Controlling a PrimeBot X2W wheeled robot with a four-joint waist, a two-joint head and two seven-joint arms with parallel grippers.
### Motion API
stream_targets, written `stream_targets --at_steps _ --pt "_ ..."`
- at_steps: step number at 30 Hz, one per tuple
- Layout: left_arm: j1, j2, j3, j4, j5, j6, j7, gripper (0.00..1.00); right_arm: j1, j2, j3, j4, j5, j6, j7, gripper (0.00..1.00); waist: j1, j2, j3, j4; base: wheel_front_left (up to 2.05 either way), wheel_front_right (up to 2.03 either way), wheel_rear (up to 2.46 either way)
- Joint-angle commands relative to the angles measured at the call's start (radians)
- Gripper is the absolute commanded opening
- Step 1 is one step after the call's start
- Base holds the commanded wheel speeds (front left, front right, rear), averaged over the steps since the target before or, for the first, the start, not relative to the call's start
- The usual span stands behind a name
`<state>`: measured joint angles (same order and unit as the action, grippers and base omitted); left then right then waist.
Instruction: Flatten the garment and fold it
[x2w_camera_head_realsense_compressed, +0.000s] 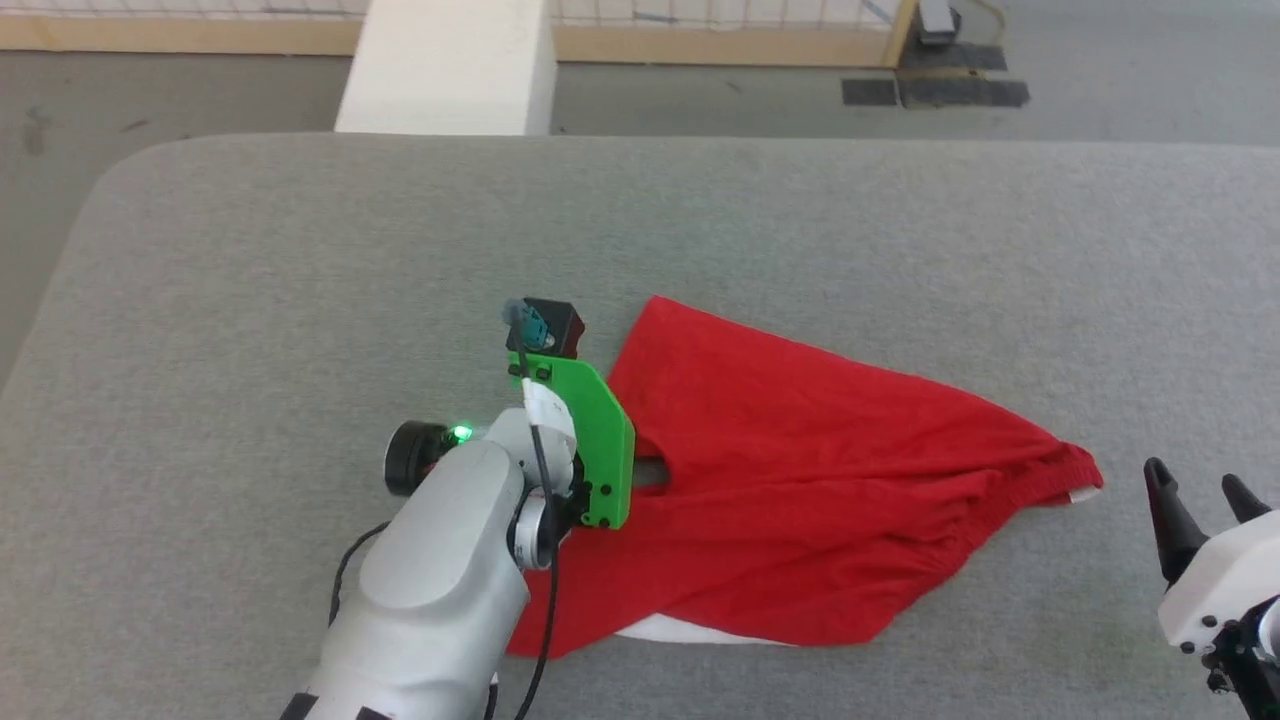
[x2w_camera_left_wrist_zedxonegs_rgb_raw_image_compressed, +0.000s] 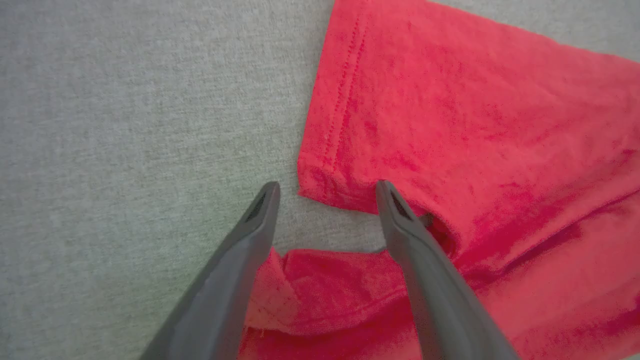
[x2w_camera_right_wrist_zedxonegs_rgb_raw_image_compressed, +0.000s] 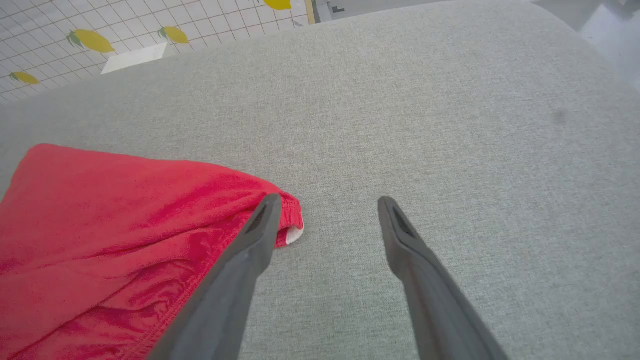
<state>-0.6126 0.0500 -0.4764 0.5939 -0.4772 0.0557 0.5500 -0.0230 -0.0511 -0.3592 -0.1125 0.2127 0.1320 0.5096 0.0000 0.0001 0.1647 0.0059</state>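
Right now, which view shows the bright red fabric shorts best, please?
The head view: the bright red fabric shorts show nearly whole. The left wrist view gives a leg hem; the right wrist view, the gathered waistband corner.

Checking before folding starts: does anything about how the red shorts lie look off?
Yes. The garment lies askew and rumpled on the grey table: its near leg is folded over, white trim peeks out under that edge, and creases bunch toward the waistband corner. No tear or spill shows.
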Motion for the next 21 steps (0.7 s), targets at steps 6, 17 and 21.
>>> stream_targets --at_steps 6,17,21 --pt "-0.031 0.005 -0.014 0.063 0.003 0.012 0.018 1.00 -0.028 0.001 0.010 0.022 0.014 -0.001 -0.023 1.00 0.0000 -0.0001 0.040 -0.028 0.00 0.00 0.00" --pt "-0.020 0.002 0.039 0.032 -0.091 -0.005 -0.101 0.00 -0.031 0.001 0.019 0.036 0.001 -0.001 -0.028 1.00 0.0000 -0.0001 0.009 0.038 0.00 0.00 0.00" --pt "0.018 0.010 0.091 -0.023 -0.132 0.010 -0.155 0.00 -0.020 0.001 0.021 0.041 0.000 -0.001 -0.024 1.00 0.0000 -0.0001 -0.018 0.082 0.00 0.00 0.00"
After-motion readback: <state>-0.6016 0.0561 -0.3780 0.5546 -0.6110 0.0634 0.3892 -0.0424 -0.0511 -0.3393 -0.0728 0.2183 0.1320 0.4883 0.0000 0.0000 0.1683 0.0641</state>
